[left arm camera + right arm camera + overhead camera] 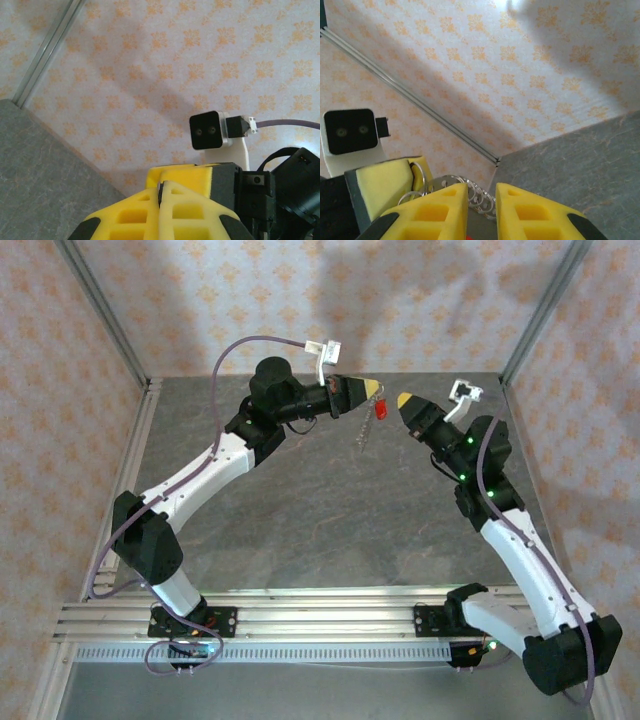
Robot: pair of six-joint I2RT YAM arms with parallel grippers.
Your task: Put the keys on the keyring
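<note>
grey marbled table [330, 530], peach wallpaper [420, 300] with tiny orange floral print behind it, red-headed key [381, 411] over it, shiny silver keyring [472, 192], yellow foam right gripper [480, 196], white-and-black arms [200, 475]

Dark grey marbled tabletop [330, 530] across centre of frame, faint pale veining, metal edge strip [145, 410] at upper left, slotted aluminium rails [320, 615] along lower edge
</note>
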